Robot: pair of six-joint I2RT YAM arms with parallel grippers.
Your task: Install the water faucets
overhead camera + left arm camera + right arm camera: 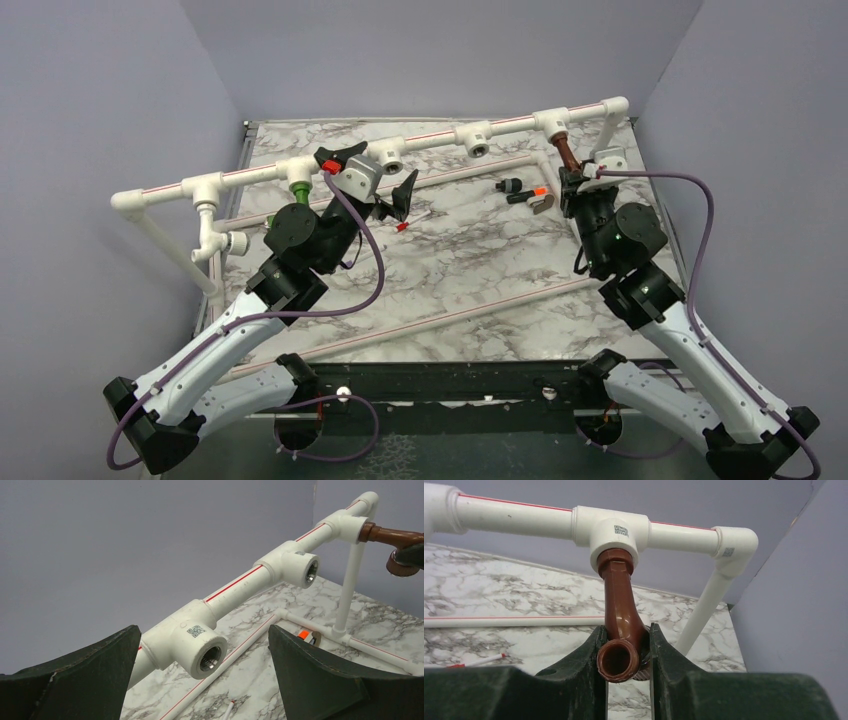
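The copper-brown faucet (620, 595) hangs with its stem in a white T-fitting (614, 530) of the pipe frame, at the far right in the top view (563, 150). My right gripper (625, 637) is shut on its bent spout, a finger on either side of the open end. The green faucet (298, 187) sits in a T-fitting at the frame's left part. My left gripper (202, 632) stands wide open and holds nothing. An empty threaded T-fitting (200, 645) lies just beyond its fingers. The brown faucet (385, 534) shows at that view's far right.
The raised white pipe frame (430, 140) crosses the back of the marble table, with another empty T-fitting (478, 140). Small black pieces, one orange-tipped (528, 194), lie near the right gripper. The frame's base pipes (480, 310) run over the table. Grey walls close in on both sides.
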